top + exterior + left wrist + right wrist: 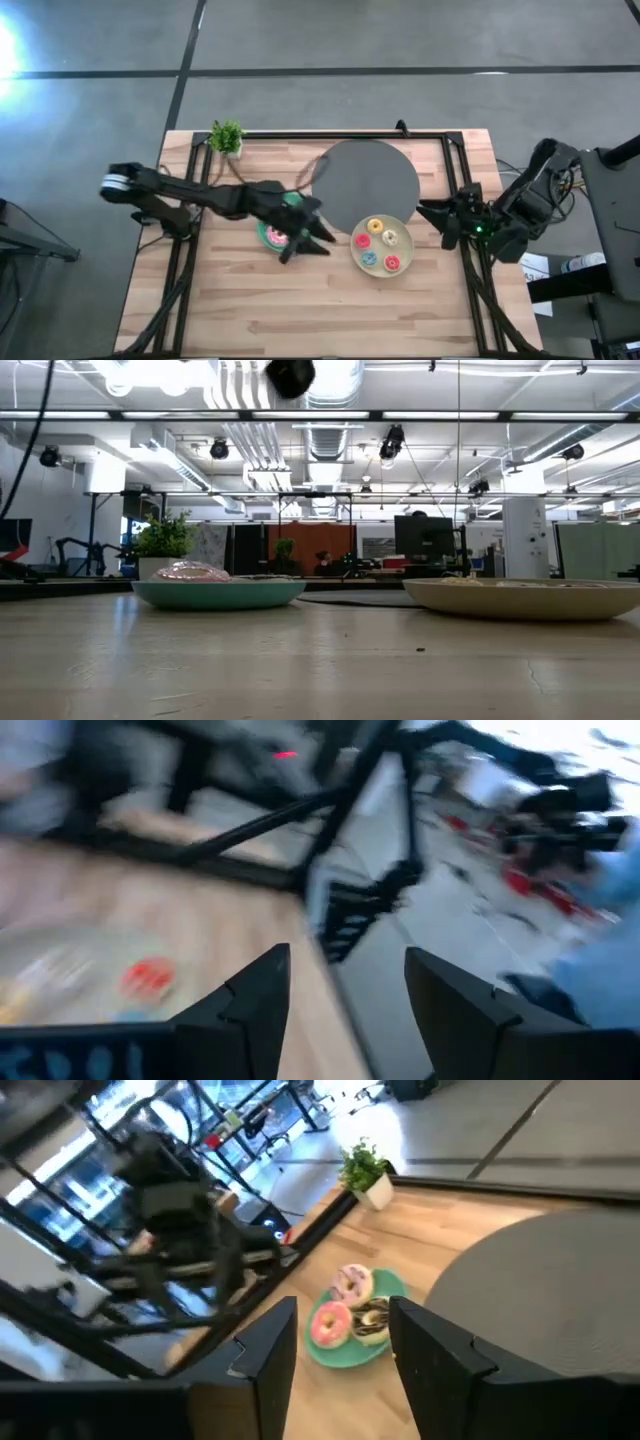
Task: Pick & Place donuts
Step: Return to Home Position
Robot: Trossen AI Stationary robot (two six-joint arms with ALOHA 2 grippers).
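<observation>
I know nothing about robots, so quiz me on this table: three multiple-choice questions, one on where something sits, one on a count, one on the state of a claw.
1. Where does the potted plant stand?
A) at a corner of the table
B) on the teal plate
C) on the dark round mat

2. How many small donuts lie on the pale plate?
A) one
B) five
C) seven

3. How is the right claw?
A) shut on a donut
B) shut and empty
C) open and empty

Answers:
1 A: the high view shows the plant at the table's corner, off both plates and the mat.
2 B: five small rings show on that plate from above.
3 C: in the right wrist view its fingers stand apart with nothing gripped between them.
</observation>
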